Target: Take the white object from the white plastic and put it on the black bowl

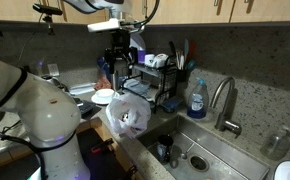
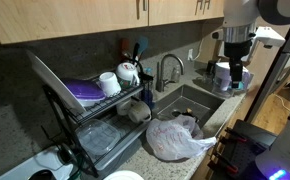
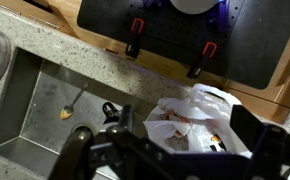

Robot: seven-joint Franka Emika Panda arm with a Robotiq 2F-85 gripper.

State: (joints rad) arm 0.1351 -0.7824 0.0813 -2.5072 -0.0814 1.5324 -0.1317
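The white plastic (image 1: 128, 116) is a creased, translucent bag lying on the counter at the sink's corner, also seen in the other exterior view (image 2: 175, 138). In the wrist view the white plastic (image 3: 197, 118) lies open-mouthed below me, with blurred pale and brownish contents; I cannot pick out the white object among them. My gripper (image 3: 175, 150) hangs well above the bag, open and empty, with its dark fingers (image 3: 260, 130) spread apart. It shows high up in both exterior views (image 1: 120, 66) (image 2: 233, 76). The black bowl is not identifiable.
A steel sink (image 3: 40, 105) with a spoon in it lies beside the bag, with a faucet (image 2: 167, 70) behind. A dish rack (image 2: 95, 112) holds dishes and a purple plate. A blue soap bottle (image 1: 197, 98) and a white plate (image 1: 103, 96) stand on the counter.
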